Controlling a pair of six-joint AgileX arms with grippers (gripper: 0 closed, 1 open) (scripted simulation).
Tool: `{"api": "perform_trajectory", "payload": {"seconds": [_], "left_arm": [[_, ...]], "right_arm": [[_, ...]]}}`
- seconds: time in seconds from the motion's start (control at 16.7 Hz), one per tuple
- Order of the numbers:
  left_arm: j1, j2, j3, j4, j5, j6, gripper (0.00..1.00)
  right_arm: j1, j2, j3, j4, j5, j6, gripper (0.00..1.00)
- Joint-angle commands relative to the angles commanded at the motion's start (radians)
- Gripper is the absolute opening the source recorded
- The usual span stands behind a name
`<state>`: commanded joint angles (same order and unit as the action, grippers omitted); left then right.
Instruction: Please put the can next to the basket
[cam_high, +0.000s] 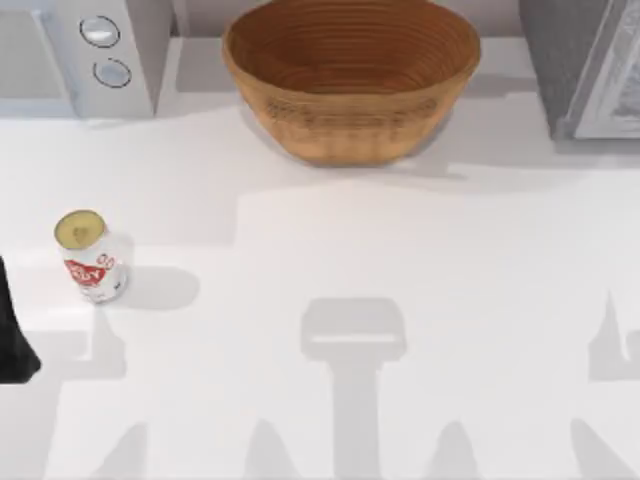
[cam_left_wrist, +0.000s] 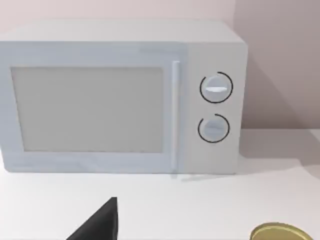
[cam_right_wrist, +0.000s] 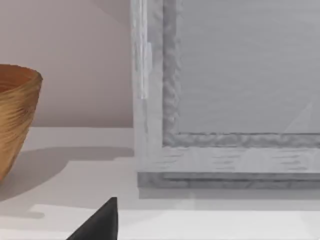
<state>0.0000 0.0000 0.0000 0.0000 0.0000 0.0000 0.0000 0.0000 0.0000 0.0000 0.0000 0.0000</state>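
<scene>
Can is standing upright on the white surface at your near left, well apart from the basket, which is sitting at the far middle beside the microwave. Your left claw is waiting at the left edge; I cannot tell how far it is spread.

I seem to be in a simulated kitchen: a white microwave with two dials stands at the upper left of my white table, against a plain wall.
</scene>
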Motion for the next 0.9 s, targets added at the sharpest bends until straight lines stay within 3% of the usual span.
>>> {"api": "perform_trajectory", "payload": {"seconds": [0.24, 0.42, 0.9], "left_arm": [[-0.005, 0.031, 0.03, -0.026, 0.001, 0.014, 1.0], [-0.017, 0.157, 0.155, -0.12, 0.002, 0.065, 1.0], [-0.072, 0.91, 0.747, -0.573, -0.001, 0.309, 1.0]], "right_arm": [[0.0, 0.0, 0.0, 0.0, 0.0, 0.0, 1.0], [0.0, 0.0, 0.0, 0.0, 0.0, 0.0, 1.0], [0.0, 0.0, 0.0, 0.0, 0.0, 0.0, 1.0]]}}
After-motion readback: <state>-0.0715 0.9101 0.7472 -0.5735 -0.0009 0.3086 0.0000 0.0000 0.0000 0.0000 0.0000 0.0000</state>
